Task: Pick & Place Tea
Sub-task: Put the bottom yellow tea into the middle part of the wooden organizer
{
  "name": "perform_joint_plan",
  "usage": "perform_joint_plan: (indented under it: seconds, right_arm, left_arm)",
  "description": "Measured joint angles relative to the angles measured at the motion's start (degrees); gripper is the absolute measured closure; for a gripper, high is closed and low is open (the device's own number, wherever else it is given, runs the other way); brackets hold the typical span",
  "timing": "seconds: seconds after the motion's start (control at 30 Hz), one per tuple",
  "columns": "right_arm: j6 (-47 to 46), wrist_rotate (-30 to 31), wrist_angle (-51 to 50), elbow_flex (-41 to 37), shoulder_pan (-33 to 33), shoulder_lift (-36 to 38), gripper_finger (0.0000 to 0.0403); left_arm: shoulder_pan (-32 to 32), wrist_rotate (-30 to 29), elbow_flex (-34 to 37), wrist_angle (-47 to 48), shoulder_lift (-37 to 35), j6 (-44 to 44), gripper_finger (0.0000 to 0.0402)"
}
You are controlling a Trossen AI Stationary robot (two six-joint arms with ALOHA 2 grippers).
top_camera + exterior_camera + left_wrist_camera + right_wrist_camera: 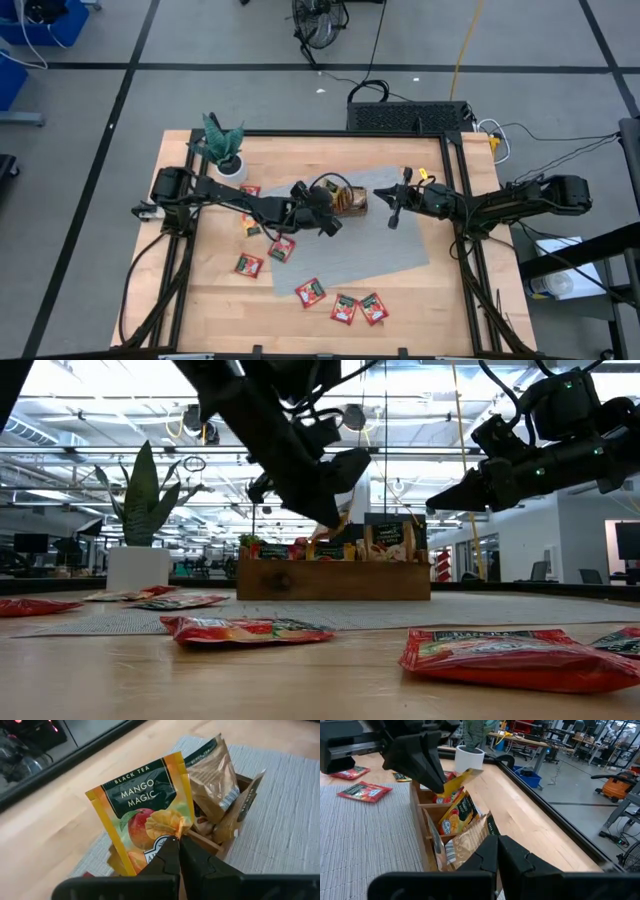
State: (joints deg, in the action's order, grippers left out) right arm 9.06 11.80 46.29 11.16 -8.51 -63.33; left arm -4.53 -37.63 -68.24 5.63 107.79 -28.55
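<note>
My left gripper (335, 210) is shut on an orange-yellow tea sachet (142, 815) printed "Mango Magic", over the middle of the brown wooden tray (352, 201). Other sachets (457, 815) stand upright in the tray's compartments. Several red tea sachets (310, 292) lie flat on the table and on the grey mat (360, 245). My right gripper (382, 194) is shut on nothing and hangs above the mat just right of the tray, pointing at it. My left gripper pinches a crumpled spot (172, 826) low on one side edge of the sachet between its two fingertips (167, 851). The fingers slant down from the table's left. The sachet stands upright over the tray's middle compartment. I cannot tell whether its lower end touches the tray.
A potted plant (225, 152) stands at the far left of the table. A black frame (455, 200) rims the table. In the low view red sachets (245, 630) lie near the front edge.
</note>
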Motion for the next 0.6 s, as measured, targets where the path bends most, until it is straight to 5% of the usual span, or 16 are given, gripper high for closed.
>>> perform_joint_plan:
  seconds: [0.6]
  right_arm:
    - [-0.34,0.08,0.02,0.00,0.00,0.00,0.0403]
  left_arm:
    - [1.08,1.74,3.42,-7.51,2.19,-1.51,0.0398]
